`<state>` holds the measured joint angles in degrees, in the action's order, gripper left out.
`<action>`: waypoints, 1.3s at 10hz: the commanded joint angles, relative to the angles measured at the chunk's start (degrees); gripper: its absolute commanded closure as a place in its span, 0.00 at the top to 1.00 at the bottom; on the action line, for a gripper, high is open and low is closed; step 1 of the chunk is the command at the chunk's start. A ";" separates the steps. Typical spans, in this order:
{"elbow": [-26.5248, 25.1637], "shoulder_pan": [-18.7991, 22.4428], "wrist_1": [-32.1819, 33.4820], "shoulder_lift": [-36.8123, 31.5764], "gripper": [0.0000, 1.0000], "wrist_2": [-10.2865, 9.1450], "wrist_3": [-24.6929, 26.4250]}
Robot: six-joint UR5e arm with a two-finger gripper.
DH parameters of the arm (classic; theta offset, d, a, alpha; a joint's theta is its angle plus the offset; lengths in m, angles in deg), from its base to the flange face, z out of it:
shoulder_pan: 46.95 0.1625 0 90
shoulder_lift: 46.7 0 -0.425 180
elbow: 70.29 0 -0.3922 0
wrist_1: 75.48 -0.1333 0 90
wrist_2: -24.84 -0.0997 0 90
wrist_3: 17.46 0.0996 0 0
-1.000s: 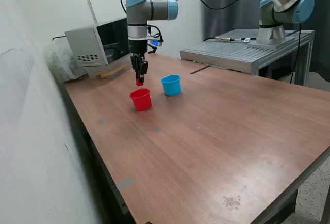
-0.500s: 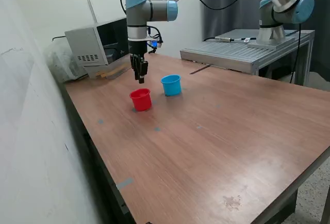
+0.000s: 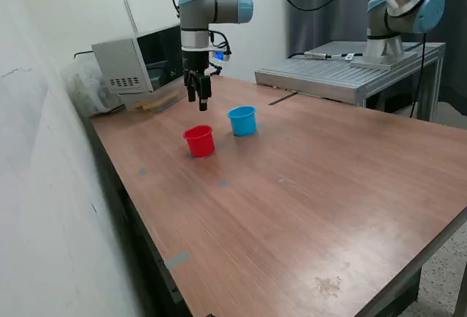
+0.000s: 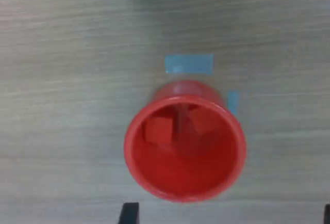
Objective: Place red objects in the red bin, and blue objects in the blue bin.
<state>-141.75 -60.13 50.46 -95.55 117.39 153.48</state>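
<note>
Table (image 3: 306, 185): wooden, carried both cups.
Blue bin (image 3: 242, 120): just beside the red bin, contents hidden.
Red bin (image 3: 199, 141): upright, held two red cubes (image 4: 158, 130).
Gripper (image 3: 200, 103): above the red bin, fingers released, empty; a second earlier it hung lower, grasping a red cube.
Risk: a low sideways move could tip either light cup.

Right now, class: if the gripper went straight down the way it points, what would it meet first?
Probably the red cup: the gripper hangs above it, and the wrist view looks into its mouth at two red cubes. Exact alignment is uncertain.
</note>
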 commanded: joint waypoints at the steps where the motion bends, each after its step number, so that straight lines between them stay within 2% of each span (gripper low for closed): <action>1: -3.58 2.79 -6.52 -9.81 1.00 1.74 0.70; 3: -5.43 5.35 -16.73 -21.23 1.00 2.98 2.98; 7: -5.52 9.49 -36.16 -37.61 1.00 2.98 5.28; 9: -6.48 12.11 -39.08 -42.89 1.00 2.98 5.28; 11: -7.98 14.67 -39.71 -43.88 1.00 3.15 8.07; 13: -10.17 14.85 -39.71 -44.49 1.00 2.81 9.32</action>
<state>-150.20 -45.81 10.95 -139.29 120.34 161.78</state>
